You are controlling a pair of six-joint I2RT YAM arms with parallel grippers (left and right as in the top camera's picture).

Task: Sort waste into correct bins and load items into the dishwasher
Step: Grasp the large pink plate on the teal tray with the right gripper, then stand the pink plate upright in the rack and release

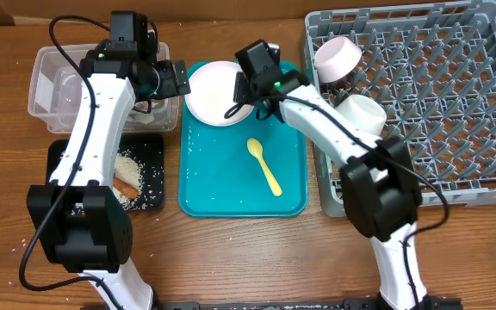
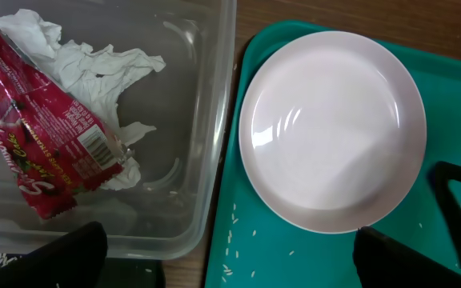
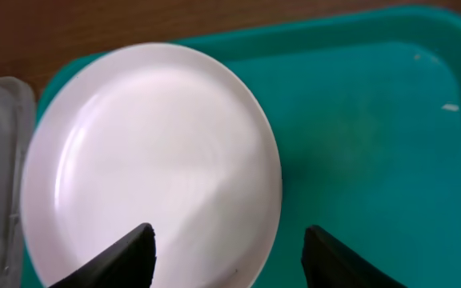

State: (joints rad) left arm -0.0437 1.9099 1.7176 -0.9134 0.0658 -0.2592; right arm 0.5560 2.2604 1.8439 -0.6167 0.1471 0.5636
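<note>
Fingers (image 3: 122, 260) of right gripper (image 3: 229, 236) apart astride plate (image 3: 150, 152) rim; left gripper (image 2: 230, 232) wide apart above tub (image 2: 214, 120) wall

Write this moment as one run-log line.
right gripper: open, straddling plate rim | left gripper: open, empty | plate: on teal tray

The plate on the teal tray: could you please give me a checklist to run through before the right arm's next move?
1. Plate free of food: ok, bare in both wrist views.
2. Right end effector open across the plate's rim: ok, one finger above the plate, the other above the teal tray.
3. Finger height against the rim: cannot tell.
4. Left end effector clear of the plate: ok, it hangs open well above the rim.
5. Spoon out of the way: ok, apart from the plate.
6. Dish rack has room: ok, many free pegs.
</note>
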